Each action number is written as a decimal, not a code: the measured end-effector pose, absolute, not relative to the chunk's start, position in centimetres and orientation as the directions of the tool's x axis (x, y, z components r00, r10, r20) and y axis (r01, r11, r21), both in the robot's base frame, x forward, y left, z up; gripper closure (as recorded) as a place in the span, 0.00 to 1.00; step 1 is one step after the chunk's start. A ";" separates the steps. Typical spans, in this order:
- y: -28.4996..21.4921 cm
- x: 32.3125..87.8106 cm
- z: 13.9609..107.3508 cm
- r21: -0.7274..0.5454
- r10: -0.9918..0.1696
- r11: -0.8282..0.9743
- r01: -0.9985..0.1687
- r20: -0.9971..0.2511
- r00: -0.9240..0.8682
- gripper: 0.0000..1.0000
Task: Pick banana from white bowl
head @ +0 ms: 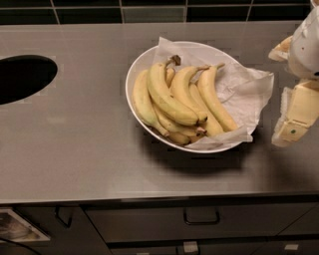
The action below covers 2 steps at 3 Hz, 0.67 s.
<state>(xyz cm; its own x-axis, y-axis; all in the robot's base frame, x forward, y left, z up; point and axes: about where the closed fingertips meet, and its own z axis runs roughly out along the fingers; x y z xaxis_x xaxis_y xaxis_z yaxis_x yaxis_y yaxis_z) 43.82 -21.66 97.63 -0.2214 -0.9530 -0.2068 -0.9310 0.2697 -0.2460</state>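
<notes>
The white bowl (pixel 130 79) sits on the steel counter, right of centre, lined with crumpled white paper (pixel 244 92). Several ripe yellow bananas lie in it, stems toward the back. One strongly curved banana (pixel 167 99) lies on top of the pile, its grey-brown stem (pixel 173 61) sticking up. My gripper (pixel 277 95) is at the right edge of the view, just right of the bowl and above the counter. Its two cream fingers are apart, one (pixel 281 49) higher and one (pixel 295 117) lower, with nothing between them. It touches neither bowl nor bananas.
A dark oval opening (pixel 22 77) is cut into the counter (pixel 75 134) at the far left. Dark tiles (pixel 149 11) run along the back. Drawer fronts with handles (pixel 202 218) are below the counter's front edge.
</notes>
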 end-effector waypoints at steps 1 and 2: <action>-21.7 43.8 97.6 -0.246 -0.953 0.270 -0.931 -0.207 -0.221 0.00; -21.1 44.1 97.8 -0.260 -0.941 0.299 -0.918 -0.241 -0.238 0.00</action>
